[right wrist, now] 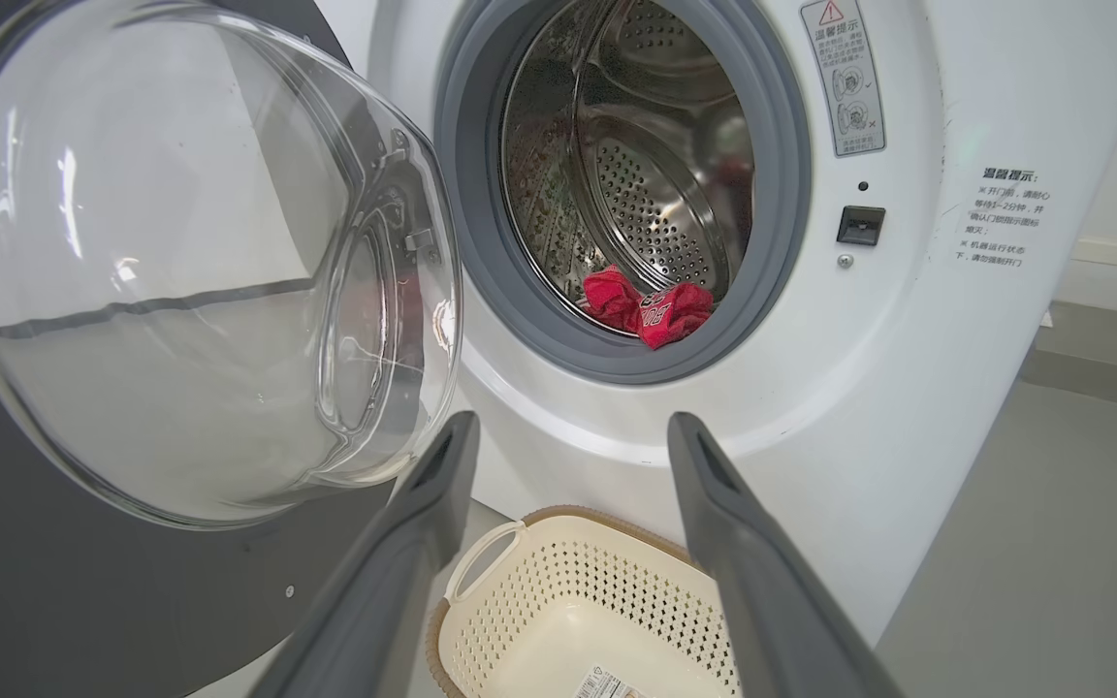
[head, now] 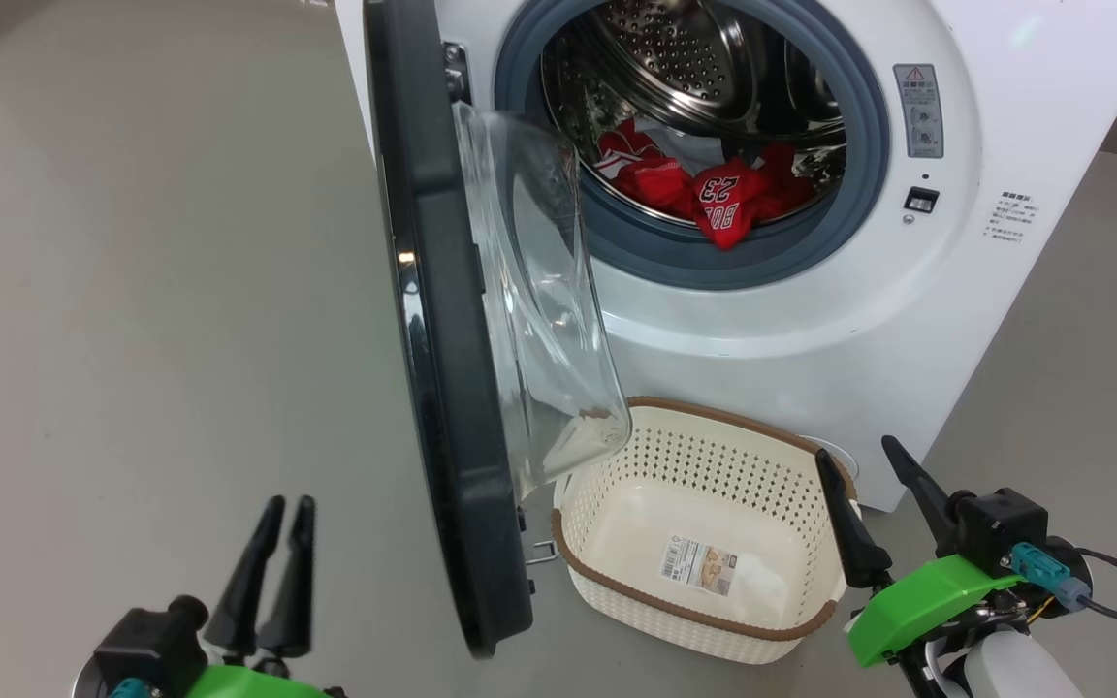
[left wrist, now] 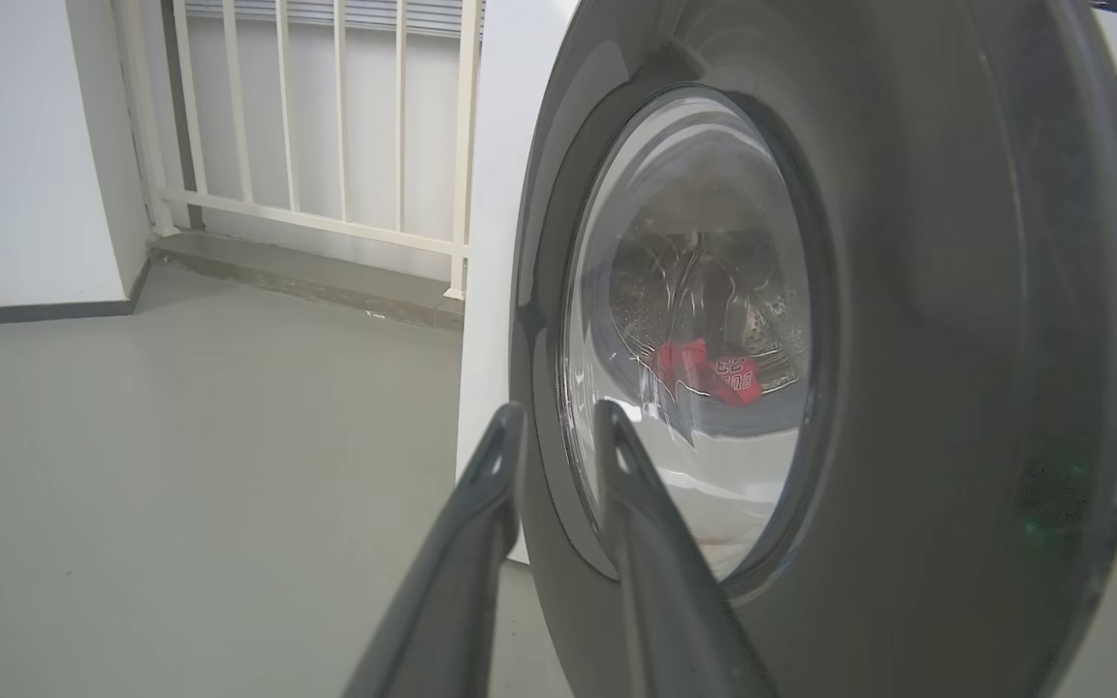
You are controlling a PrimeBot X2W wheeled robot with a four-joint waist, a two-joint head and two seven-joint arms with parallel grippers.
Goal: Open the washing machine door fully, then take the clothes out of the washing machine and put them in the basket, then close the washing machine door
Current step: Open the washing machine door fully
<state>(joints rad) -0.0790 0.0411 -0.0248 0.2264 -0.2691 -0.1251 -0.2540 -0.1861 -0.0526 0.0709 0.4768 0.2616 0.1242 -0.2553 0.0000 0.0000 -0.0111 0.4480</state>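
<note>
The washing machine [head: 956, 291] stands with its door [head: 442, 339] swung out, edge-on to me, its glass bowl bulging right. Red clothes [head: 723, 194], one showing white numbers, lie at the drum's front lip. Below the opening, the cream basket [head: 694, 465] sits on the floor with only a paper label inside. My left gripper [head: 289, 504] is low, left of the door, fingers a narrow gap apart with nothing between them. My right gripper [head: 854, 449] stands open beside the basket's right end. The left wrist view faces the door [left wrist: 956, 291] from outside, with the clothes [left wrist: 714, 373] visible through the glass.
Grey floor [head: 151, 291] spreads wide to the left of the door. A white railing [left wrist: 326, 116] and a wall [left wrist: 25, 145] stand behind the machine. In the right wrist view the basket [right wrist: 568, 601] is under the fingers, and the clothes [right wrist: 651, 305] are beyond them.
</note>
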